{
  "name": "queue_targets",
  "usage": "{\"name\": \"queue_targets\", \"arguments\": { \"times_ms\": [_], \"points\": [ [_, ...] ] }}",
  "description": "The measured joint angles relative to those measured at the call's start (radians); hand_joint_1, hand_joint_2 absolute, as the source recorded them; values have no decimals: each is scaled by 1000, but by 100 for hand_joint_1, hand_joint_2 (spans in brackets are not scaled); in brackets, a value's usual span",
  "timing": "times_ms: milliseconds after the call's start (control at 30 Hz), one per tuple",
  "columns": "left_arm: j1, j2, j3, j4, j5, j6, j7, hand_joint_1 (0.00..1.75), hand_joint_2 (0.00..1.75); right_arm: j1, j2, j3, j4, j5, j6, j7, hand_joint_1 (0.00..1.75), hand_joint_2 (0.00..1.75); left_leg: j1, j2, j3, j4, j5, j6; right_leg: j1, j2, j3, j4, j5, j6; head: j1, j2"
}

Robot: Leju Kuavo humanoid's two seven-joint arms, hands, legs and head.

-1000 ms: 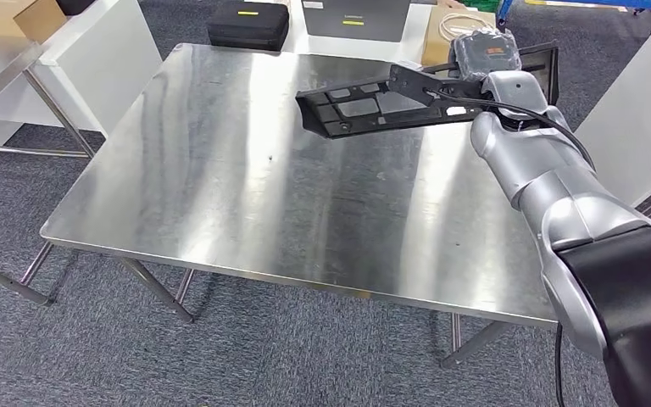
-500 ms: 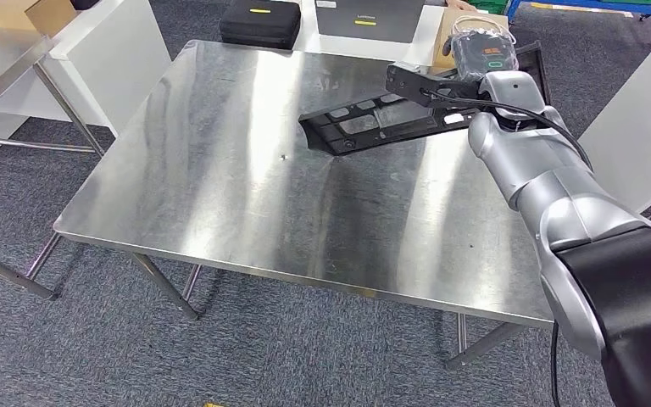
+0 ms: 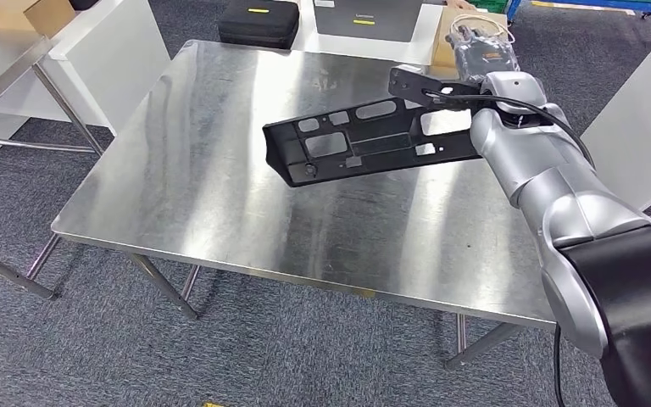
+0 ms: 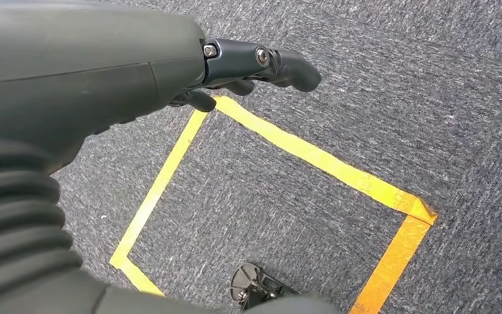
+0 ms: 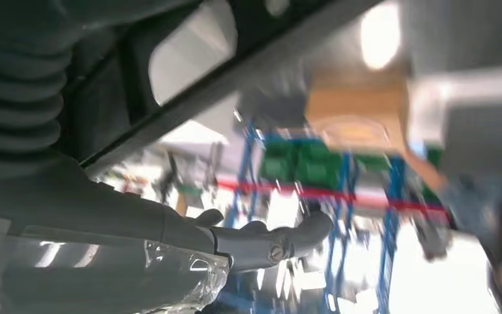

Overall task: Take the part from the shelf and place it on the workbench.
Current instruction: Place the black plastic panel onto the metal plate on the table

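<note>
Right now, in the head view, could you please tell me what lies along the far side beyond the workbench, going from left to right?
Cardboard box → black case → grey box with a yellow label → brown carton.

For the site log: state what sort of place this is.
Probably a factory or workshop floor: a bare steel workbench, blurred blue storage racks holding green bins, and yellow tape marking the grey carpet.
</note>
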Motion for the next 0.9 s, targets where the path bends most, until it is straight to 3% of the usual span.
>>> {"name": "queue_targets", "arguments": {
  "times_ms": [200, 267, 533, 900],
  "points": [
    [0, 0, 2, 0, -12, -3, 10, 0, 0, -2, -2, -60, 21, -66, 309, 144, 0, 0, 3, 0, 0, 0, 0, 0, 0, 0, 0, 0, 0, 0, 0, 0],
    [0, 0, 2, 0, -17, -4, 12, 0, 0, -1, -7, -84, 27, -75, 373, 187, 0, 0, 3, 0, 0, 0, 0, 0, 0, 0, 0, 0, 0, 0, 0, 0],
    [0, 0, 2, 0, -24, -8, 16, 0, 0, -3, -34, -120, 40, -67, 484, 266, 0, 0, 3, 0, 0, 0, 0, 0, 0, 0, 0, 0, 0, 0, 0, 0],
    [-1, 1, 3, 0, -34, -22, 29, 0, 0, -3, -78, -144, 50, -78, 617, 275, 0, 0, 3, 0, 0, 0, 0, 0, 0, 0, 0, 0, 0, 0, 0, 0]
  ]
}}
